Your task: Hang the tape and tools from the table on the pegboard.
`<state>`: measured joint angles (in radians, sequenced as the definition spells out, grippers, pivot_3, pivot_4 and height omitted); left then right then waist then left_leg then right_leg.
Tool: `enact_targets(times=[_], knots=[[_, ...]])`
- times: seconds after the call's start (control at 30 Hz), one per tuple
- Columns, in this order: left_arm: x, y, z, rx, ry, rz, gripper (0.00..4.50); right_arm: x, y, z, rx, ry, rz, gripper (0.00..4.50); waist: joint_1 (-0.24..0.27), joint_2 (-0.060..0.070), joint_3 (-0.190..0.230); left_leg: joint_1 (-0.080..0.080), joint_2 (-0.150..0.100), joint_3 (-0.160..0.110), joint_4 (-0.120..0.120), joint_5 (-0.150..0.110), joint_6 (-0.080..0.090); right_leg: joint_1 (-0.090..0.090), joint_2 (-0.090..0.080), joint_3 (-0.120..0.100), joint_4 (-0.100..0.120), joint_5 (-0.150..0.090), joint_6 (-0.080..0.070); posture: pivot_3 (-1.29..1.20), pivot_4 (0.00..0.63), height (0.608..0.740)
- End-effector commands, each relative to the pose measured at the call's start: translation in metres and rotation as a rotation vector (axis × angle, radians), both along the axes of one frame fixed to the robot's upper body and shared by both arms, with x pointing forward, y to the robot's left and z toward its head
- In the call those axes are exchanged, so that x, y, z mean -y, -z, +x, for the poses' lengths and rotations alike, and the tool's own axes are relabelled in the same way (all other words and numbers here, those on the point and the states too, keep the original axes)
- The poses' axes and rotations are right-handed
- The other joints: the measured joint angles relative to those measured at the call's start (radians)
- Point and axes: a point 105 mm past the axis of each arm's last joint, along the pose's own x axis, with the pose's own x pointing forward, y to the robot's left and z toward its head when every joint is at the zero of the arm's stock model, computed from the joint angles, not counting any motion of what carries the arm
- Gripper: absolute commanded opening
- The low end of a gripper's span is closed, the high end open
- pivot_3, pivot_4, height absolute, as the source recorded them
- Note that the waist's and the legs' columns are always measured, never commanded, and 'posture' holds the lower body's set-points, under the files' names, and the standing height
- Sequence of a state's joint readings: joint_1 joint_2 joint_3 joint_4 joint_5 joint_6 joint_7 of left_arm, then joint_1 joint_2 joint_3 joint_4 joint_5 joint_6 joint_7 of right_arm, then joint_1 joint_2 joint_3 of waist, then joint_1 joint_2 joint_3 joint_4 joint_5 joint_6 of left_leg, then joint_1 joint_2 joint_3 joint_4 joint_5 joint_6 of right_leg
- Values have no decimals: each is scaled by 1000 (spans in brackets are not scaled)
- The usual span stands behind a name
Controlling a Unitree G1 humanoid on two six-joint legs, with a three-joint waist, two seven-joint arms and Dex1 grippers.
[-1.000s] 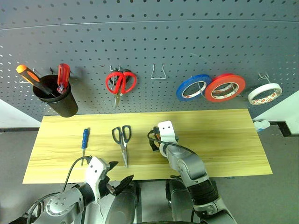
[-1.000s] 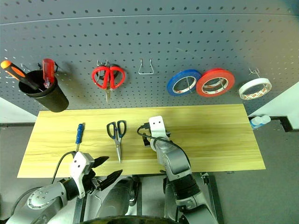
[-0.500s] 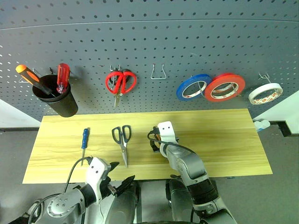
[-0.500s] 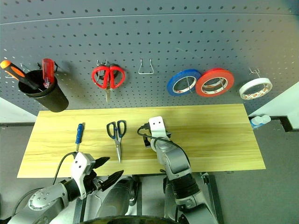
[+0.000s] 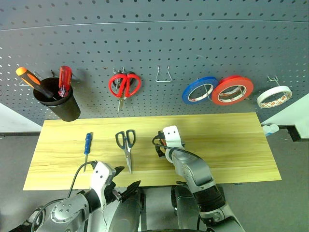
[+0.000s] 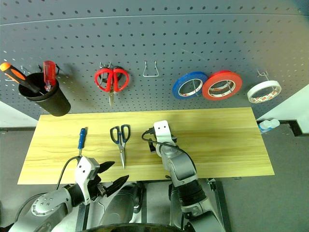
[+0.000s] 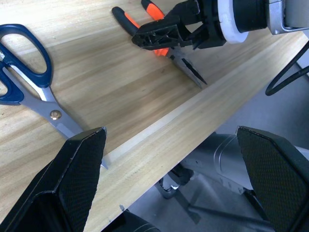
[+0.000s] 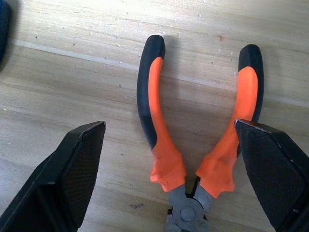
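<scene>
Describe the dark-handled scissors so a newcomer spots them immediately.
Start at the light wooden table below the grey pegboard. The dark-handled scissors lie flat left of centre, between the blue-handled screwdriver and the right gripper. Unlike the red scissors hanging above, their handles are dark.

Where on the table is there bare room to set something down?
The table's whole stretch to the right of the right hand, below the red-orange tape, is bare. The left part is crowded: blue screwdriver, dark-handled scissors, and pliers under the right hand.
</scene>
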<state>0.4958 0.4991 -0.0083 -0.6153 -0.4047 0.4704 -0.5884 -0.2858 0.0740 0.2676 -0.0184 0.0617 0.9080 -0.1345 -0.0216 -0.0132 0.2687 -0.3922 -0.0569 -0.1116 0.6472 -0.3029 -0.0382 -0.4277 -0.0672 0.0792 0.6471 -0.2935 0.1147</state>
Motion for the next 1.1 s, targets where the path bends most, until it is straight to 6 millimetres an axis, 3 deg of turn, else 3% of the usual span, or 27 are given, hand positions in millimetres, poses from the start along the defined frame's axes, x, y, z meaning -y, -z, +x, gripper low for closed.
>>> enact_targets(times=[0.03,0.53,0.73,1.1], knots=[[3,-3,-1,14,14,-15,4500,-18,-10,-5,24,-33,56,4468,0,0,0,0,0,0,0,0,0,0,0,0,0,0,0,64,288,724],[2,-4,2,22,15,-15,4500,-19,-9,-6,20,-57,44,4468,0,0,0,0,0,0,0,0,0,0,0,0,0,0,0,62,283,724],[2,-4,4,25,17,-15,4500,-23,-29,-5,47,-42,129,4468,0,0,0,0,0,0,0,0,-1,0,0,0,0,0,0,57,285,724],[3,-3,3,22,17,-17,4500,-26,-32,-10,21,-56,83,4468,0,0,0,0,0,0,0,0,-1,0,0,0,0,0,0,55,288,724]])
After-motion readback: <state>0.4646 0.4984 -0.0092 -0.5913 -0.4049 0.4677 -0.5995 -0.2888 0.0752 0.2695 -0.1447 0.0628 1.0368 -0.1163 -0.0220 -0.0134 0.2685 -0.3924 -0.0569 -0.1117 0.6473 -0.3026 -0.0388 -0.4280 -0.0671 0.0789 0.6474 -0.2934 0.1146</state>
